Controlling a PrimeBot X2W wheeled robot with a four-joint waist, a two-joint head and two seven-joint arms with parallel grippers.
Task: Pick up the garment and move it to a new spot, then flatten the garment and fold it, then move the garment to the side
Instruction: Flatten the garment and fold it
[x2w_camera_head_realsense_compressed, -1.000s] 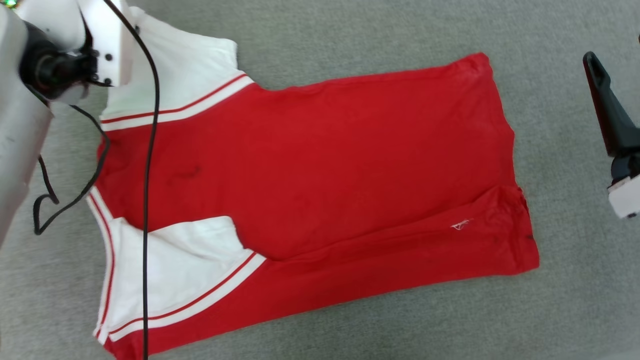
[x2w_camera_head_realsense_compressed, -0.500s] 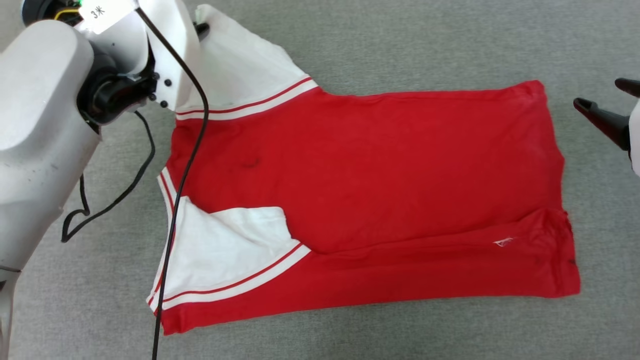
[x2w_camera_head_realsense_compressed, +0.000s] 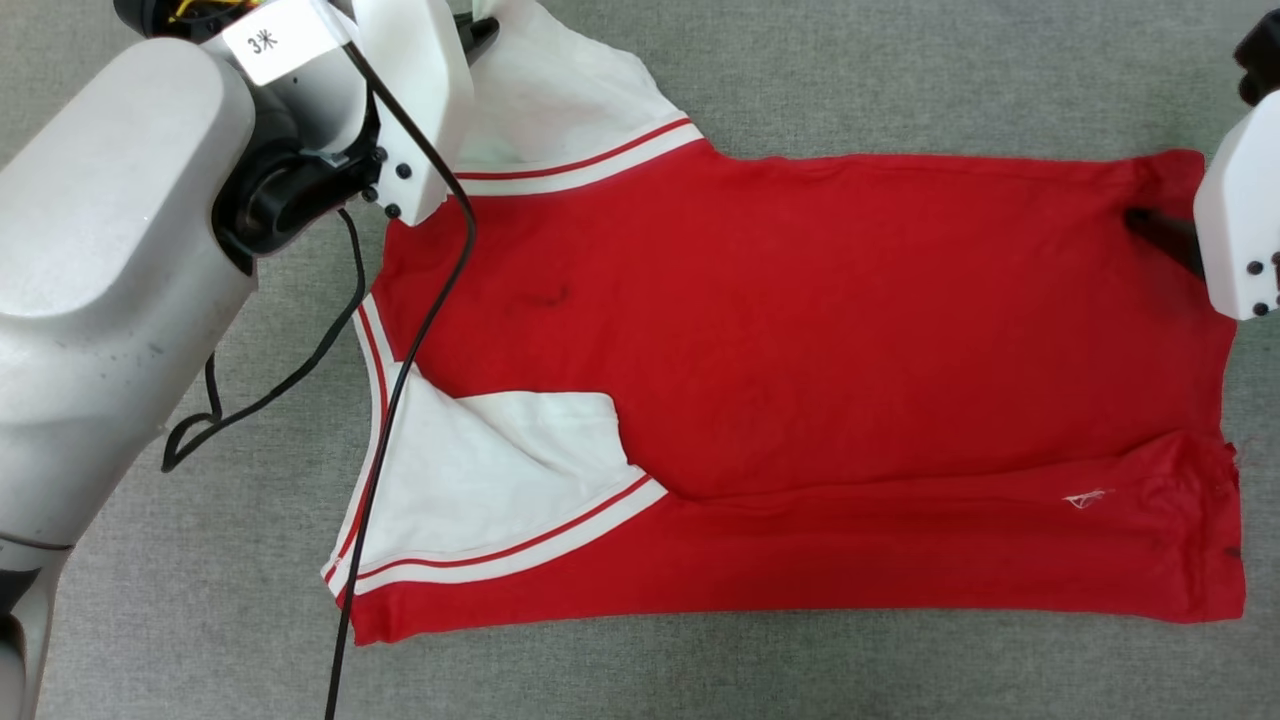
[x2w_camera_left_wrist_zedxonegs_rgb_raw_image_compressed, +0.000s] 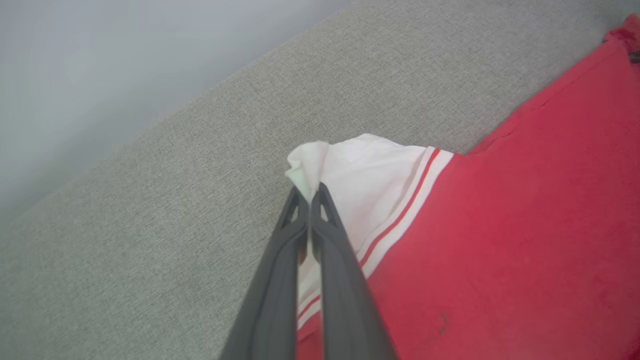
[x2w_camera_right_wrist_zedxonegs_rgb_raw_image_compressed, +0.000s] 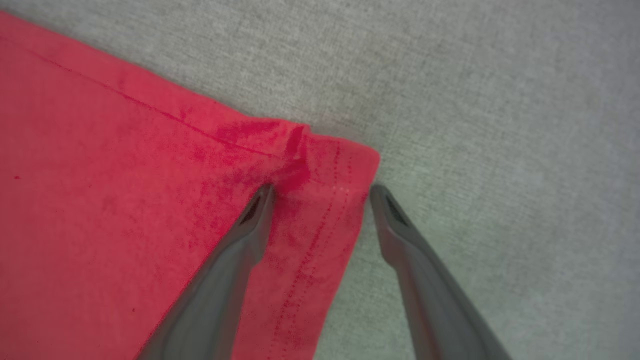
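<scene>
Grey woven cloth (x2w_camera_head_realsense_compressed: 900, 80) with a fine, felt-like grain covers the whole surface. One garment (x2w_camera_head_realsense_compressed: 800, 330) lies on it, spread nearly flat: a soft red T-shirt with its collar end toward the left arm and its hem toward the right. It has two white short sleeves, each joined to the red by striped trim. The far sleeve (x2w_camera_head_realsense_compressed: 560, 100) is pulled out away from the body; the near sleeve (x2w_camera_head_realsense_compressed: 480, 480) is folded in over the red. A long crease runs along the garment's near side, with one small white mark (x2w_camera_head_realsense_compressed: 1085, 497) beside the hem and one dark smudge (x2w_camera_head_realsense_compressed: 545, 297) on the chest.

Two grippers work at the garment's far edge. The left gripper (x2w_camera_left_wrist_zedxonegs_rgb_raw_image_compressed: 310, 192) is clenched on the tip of the far sleeve, white cloth bunched between its thin dark fingers. The right gripper (x2w_camera_right_wrist_zedxonegs_rgb_raw_image_compressed: 322, 192) stands spread at the far hem corner, grasping nothing: one finger rests on the red cloth, the other on the grey just beside the stitched hem.

The pale left forearm (x2w_camera_head_realsense_compressed: 110, 300) slants in beside the collar end, bent at the wrist. One black cable (x2w_camera_head_realsense_compressed: 400, 380) hangs from it across the near sleeve.
</scene>
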